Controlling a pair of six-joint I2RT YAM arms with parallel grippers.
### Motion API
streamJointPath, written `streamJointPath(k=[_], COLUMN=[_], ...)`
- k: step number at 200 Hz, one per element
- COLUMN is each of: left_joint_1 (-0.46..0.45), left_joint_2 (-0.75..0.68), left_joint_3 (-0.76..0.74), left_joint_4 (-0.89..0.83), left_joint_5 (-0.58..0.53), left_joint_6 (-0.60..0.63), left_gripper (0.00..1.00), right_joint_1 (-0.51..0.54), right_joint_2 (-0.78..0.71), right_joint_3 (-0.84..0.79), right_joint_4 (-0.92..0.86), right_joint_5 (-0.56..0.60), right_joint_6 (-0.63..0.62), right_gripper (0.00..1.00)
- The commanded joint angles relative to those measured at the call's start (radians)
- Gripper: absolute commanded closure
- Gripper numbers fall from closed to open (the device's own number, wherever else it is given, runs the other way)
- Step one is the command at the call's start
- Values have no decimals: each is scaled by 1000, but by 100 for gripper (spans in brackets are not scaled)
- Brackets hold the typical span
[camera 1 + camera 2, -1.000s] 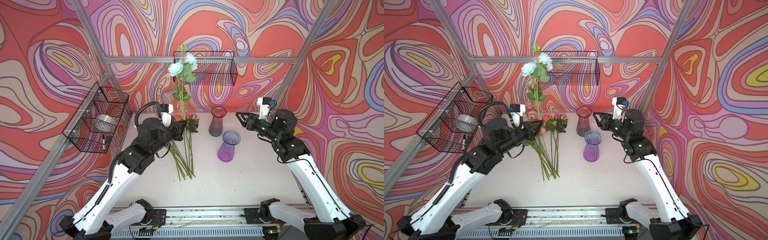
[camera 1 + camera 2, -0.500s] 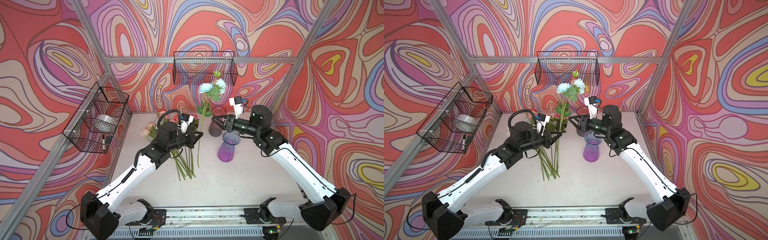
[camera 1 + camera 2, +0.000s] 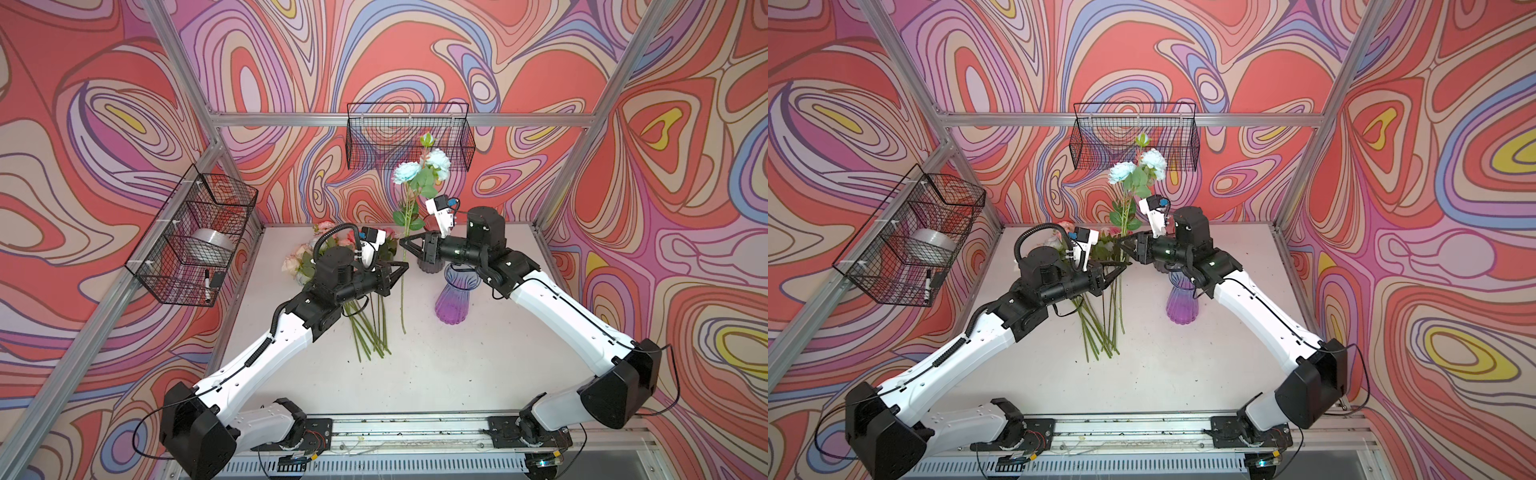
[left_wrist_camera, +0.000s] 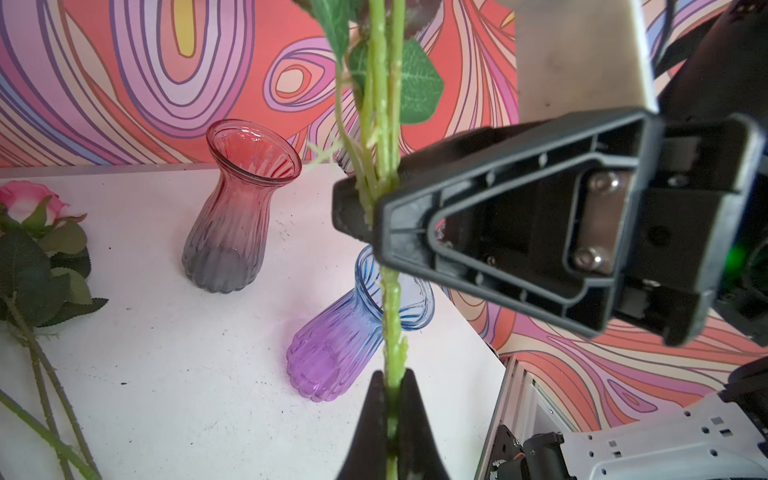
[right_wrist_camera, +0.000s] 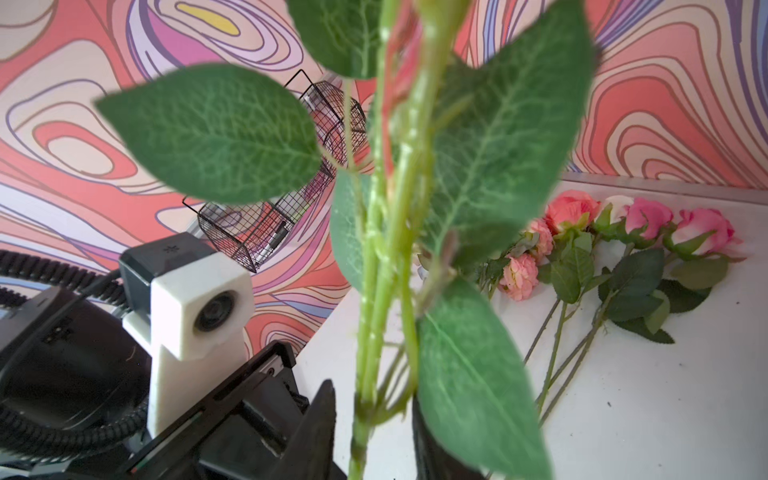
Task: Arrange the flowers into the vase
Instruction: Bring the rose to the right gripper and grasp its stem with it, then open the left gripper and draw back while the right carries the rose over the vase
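A pale blue flower (image 3: 407, 172) (image 3: 1122, 172) stands upright above the table on its long green stem (image 4: 390, 307). My left gripper (image 3: 405, 266) (image 4: 390, 399) is shut on that stem low down. My right gripper (image 3: 403, 243) (image 5: 372, 415) sits just above it, open, with the stem between its fingers and a gap still showing. A purple-and-blue vase (image 3: 453, 299) (image 4: 332, 345) stands right of the stem. A red-to-grey vase (image 4: 241, 208) stands behind, mostly hidden by the right gripper in both top views. The other flowers (image 3: 332, 245) (image 5: 623, 232) lie on the table to the left.
The lying flowers' stems (image 3: 370, 328) fan toward the front. A wire basket (image 3: 195, 237) with a tape roll and a marker hangs on the left wall. Another wire basket (image 3: 409, 135) hangs on the back wall behind the blue blooms. The arms' base rail (image 3: 407, 432) runs along the front edge.
My left gripper has carried the pale blue flower from the left toward the middle. My right arm has swung in to the stem, and its jaws have narrowed around it.
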Motion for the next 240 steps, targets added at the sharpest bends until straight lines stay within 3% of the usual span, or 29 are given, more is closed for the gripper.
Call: streamJointPath(k=[1,44,74,88,98,133,186,240], left_joint_1=[-6,-5,-6,-6,-6,-5,-6,-6], left_joint_2=[-5,-11,-13,-18,-25,-69,-106,-99], left_joint_3=[-6,-3,-2,-1,-3,-24,-36,-35], left_joint_4=[44,27,15,4,-2,-15,-149,-172], left_joint_5=[7,-21,-42,-66,-83,-212,-671,-740], left_joint_6=[-4,3,5,12,16,35,-25,-28], left_gripper=[100,100,55,40,35,33,31,31], right_joint_1=[12,16,20,19,19,19,16,-30], right_joint_2=[27,36,20,12,5,-24,-84,-141], right_joint_3=[31,44,39,42,43,43,79,117], right_joint_4=[11,5,3,-3,-7,-8,-43,-61], right_joint_5=[-10,2,54,89,121,260,587,751], right_joint_6=[-9,-17,-39,-53,-66,-110,-170,-227], right_gripper=[77,96,97,97,97,97,100,100])
